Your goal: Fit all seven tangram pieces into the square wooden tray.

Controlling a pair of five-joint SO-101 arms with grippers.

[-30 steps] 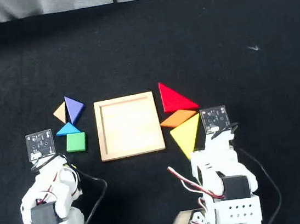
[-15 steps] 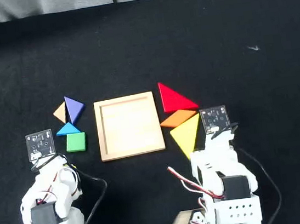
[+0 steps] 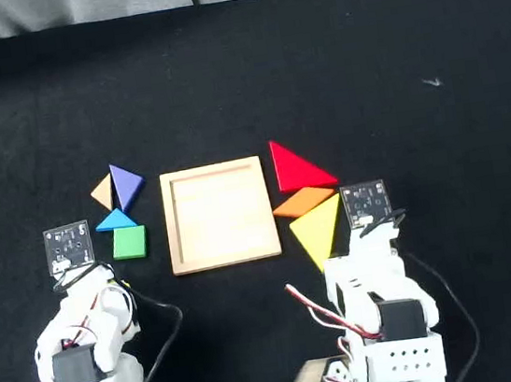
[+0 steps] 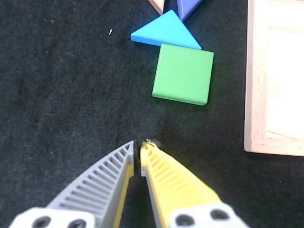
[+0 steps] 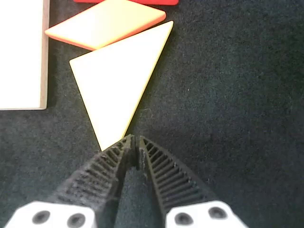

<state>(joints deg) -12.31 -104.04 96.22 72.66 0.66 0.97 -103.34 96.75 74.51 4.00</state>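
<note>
- square wooden tray (image 3: 171, 223): pale, smooth wood with a raised rim and a shallow recessed floor; lies flat at mid-desk between the two arms
- desk (image 3: 396, 116): covered in black, matte, felt-like cloth with a fine fuzzy grain
- all seven pieces are flat, thick wooden blocks with painted tops; they lie on the cloth outside the tray
- left of the tray: tan triangle (image 3: 102, 191), small, edge to edge with the purple triangle (image 3: 126, 182); light blue triangle (image 3: 115, 221) just nearer the arms, one corner touching the green square (image 3: 129, 242); the square has crisp corners and a slightly glossy face
- right of the tray: red triangle (image 3: 295, 169), large, close beside the tray's rim; orange parallelogram (image 3: 302, 202) wedged between it and the yellow triangle (image 3: 317, 230); the yellow one is large, its sharp corner pointing towards the right arm
- left gripper (image 4: 141, 149): one grey and one yellow finger, both ribbed plastic tapering to points; pressed together with nothing between them; tips over bare cloth near the green square and apart from it
- right gripper (image 5: 134, 145): black ribbed fingers, tapered; pressed together, pinching nothing; tips just beside the yellow triangle's sharp corner; contact cannot be told
- both arms are white plastic, folded back at the desk's near edge, each with a small dark circuit board on top
</note>
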